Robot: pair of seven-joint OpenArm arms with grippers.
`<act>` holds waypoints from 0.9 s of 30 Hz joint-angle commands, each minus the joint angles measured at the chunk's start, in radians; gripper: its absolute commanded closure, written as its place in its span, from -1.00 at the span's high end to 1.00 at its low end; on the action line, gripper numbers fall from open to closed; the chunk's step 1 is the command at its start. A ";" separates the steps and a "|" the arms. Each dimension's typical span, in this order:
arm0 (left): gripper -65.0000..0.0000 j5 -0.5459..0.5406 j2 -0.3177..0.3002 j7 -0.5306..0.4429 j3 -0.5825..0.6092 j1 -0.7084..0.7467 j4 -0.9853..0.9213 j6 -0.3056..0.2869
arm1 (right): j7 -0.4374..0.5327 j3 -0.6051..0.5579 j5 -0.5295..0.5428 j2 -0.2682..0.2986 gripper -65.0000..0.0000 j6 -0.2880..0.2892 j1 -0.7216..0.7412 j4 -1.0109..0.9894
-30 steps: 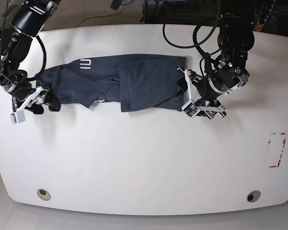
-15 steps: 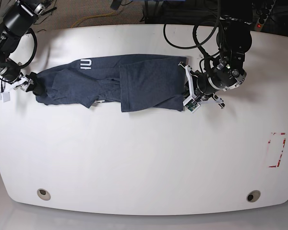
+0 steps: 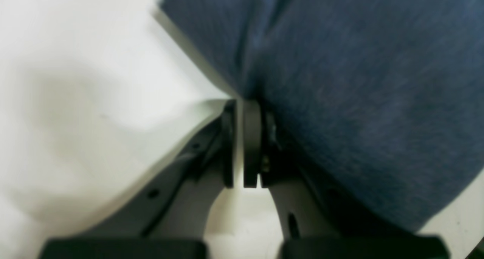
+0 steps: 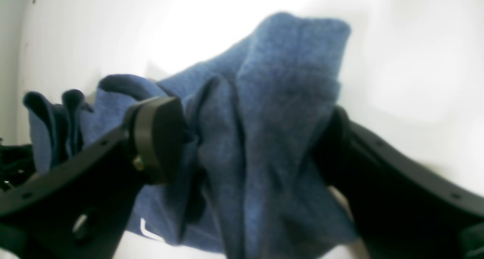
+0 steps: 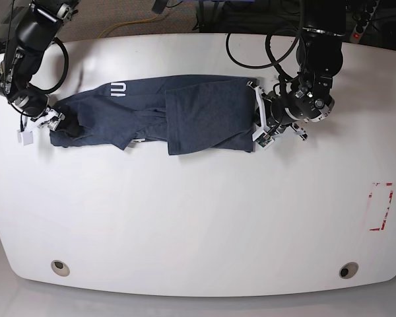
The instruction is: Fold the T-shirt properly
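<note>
— Item?
— One T-shirt [image 5: 185,119], dark navy-blue heathered cotton, short-sleeved, with small white block lettering near its far edge.

— Condition?
— Partly folded and rumpled. It lies flat in a long band across the far half of the white counter [image 5: 198,218], one panel doubled over the middle and its end toward the base view's left bunched into ridges.

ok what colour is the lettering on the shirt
White, on the dark navy shirt; the lettering shows best in the base view, near the shirt's far edge.
</note>
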 commanded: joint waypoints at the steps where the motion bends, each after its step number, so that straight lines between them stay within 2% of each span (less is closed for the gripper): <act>1: -0.93 -0.010 -0.002 -0.015 -0.001 -0.042 -0.009 0.002 | 0.005 -0.003 0.009 0.004 0.28 0.006 0.013 0.017; 3: -0.93 -0.010 -0.002 -0.015 -0.001 -0.048 -0.023 0.002 | 0.006 -0.005 0.009 0.002 -0.12 0.006 0.013 0.019; 6: -0.93 -0.010 -0.002 -0.015 0.001 -0.051 -0.041 0.002 | 0.006 -0.008 0.009 0.002 -0.89 0.006 0.014 0.020; 7: -0.93 -0.010 -0.002 -0.015 0.001 -0.053 -0.047 0.002 | 0.006 -0.008 0.009 0.004 -1.00 0.006 0.016 0.022; 14: -0.93 -0.010 0.001 -0.018 0.057 -0.093 -0.128 0.002 | -0.001 -0.006 0.014 -0.004 -1.00 0.006 -0.016 0.246; 16: -0.93 -0.010 0.024 -0.018 0.057 -0.093 -0.144 0.004 | -0.027 -0.006 0.014 -0.005 -1.00 0.006 -0.030 0.318; 23: -0.93 -0.007 0.072 -0.018 0.059 -0.097 -0.159 0.004 | -0.146 0.000 0.015 -0.074 -1.00 0.006 -0.041 0.554; 27: -0.93 0.028 0.106 -0.018 0.059 -0.105 -0.194 0.004 | -0.204 -0.002 0.017 -0.140 -1.00 0.006 -0.053 0.703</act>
